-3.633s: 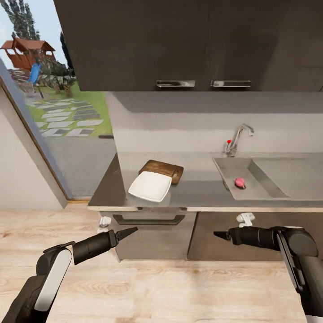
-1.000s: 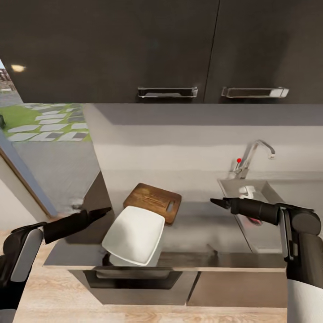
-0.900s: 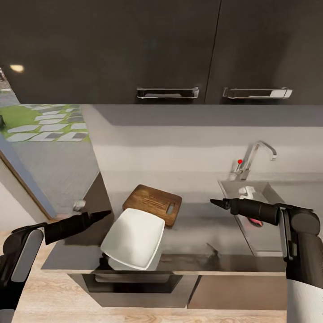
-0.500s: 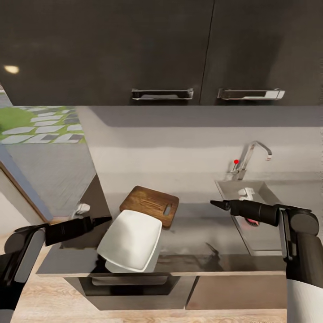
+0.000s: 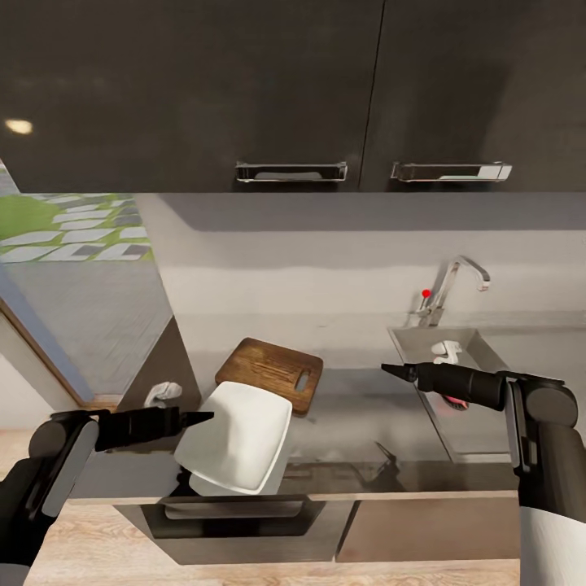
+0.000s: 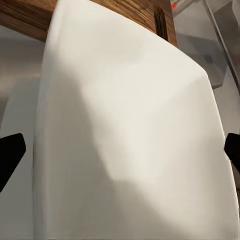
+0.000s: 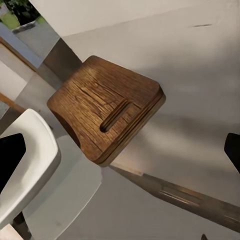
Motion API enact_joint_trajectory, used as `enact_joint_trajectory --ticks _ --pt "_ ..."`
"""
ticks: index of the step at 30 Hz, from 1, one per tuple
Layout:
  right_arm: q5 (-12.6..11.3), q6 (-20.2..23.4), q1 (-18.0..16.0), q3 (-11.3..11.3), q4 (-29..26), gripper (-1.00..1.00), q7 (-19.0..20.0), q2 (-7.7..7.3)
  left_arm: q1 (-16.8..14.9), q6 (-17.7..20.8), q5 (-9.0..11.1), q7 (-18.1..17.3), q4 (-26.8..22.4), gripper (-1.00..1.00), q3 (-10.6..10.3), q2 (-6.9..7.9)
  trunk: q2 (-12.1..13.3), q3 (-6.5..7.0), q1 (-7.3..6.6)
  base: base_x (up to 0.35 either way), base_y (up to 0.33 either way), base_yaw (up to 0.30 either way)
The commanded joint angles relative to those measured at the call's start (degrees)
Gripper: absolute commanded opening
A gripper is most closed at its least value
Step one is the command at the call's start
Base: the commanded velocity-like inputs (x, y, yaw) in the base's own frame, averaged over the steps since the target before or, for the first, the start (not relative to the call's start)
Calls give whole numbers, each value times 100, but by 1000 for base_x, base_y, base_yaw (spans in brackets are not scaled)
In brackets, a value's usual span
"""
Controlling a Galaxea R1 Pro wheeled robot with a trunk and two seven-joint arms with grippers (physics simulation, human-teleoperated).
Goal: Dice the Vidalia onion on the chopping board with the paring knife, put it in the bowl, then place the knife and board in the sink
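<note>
White bowl up close between two dark pincer fingertips, chopping board beyond.

You see a chopping board of dark grained wood, matt. Bowl is smooth white, ceramic-like, soft sheen. Countertop is dark stone-look with faint reflections. Sink is dull grey steel; tap polished chrome. Upper cabinets are dark, slightly glossy, with shiny metal handles.
</note>
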Motion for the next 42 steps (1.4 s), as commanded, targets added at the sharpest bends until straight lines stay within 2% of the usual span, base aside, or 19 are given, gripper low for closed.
enact_joint_trajectory --ticks 1,11,18,23,27,32,33,35,42 --pt "57 36 -8 -7 -3 100 59 1 -5 21 -28 -35 0 100 6 2 -12 -12 4 0 0 0" --pt "57 38 -8 -4 4 100 59 1 -8 21 -47 -35 38 100 40 26 -12 -12 4 0 0 0" --pt "57 44 -8 2 45 100 66 5 -9 7 -66 -15 380 100 44 39 -12 -12 4 0 0 0" --pt "57 44 -8 2 55 100 67 3 -11 -3 -316 101 569 100 44 15 -12 -12 4 0 0 0" --pt "56 44 -8 2 57 100 68 8 -11 -5 -385 135 594 100 44 0 -12 -12 4 0 0 0" --pt "50 44 -8 2 77 100 68 10 -8 -25 -423 352 601 100 33 -43 -12 -12 4 0 0 0" --pt "49 44 -8 2 99 100 68 11 -10 -29 -442 612 602 100 24 -142 -12 -12 4 0 0 0" --pt "48 44 -8 2 104 100 68 11 -9 -30 -447 701 602 100 21 -199 -12 -12 4 2 0 0" --pt "48 44 -8 2 110 100 68 16 -9 -47 -452 797 589 100 5 -289 -12 -12 4 67 -43 0"
